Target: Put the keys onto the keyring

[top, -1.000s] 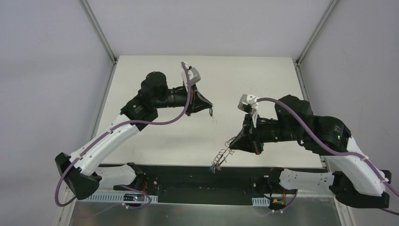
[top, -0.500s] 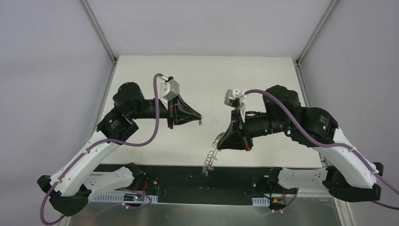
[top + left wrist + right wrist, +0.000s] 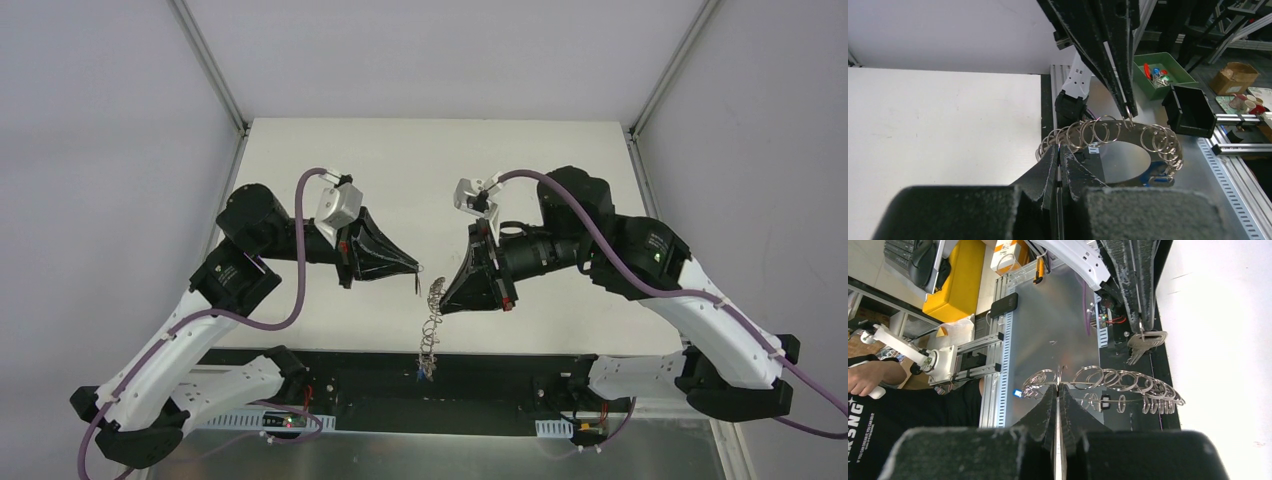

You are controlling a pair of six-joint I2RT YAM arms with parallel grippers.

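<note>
The left jaws are clenched on a key (image 3: 1146, 340); the right jaws grip the keyring (image 3: 1128, 134), hanging just beside. Keep the ring steady and ease the key's hole onto one loop (image 3: 1105, 129)

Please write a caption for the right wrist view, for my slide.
Right claw grips the keyring; left claw holds a key near it.

The top view hangs high behind both arm bases, looking down on the white counter (image 3: 330, 160), wide enough for both arms. The left wrist camera rides close behind the left tool (image 3: 1060, 167), facing the right tool (image 3: 1128, 111) and the lab beyond the counter's edge. The right wrist camera, rolled sideways, looks back at the left tool and its key (image 3: 1145, 341). All three views share the keyring (image 3: 431, 322).
</note>
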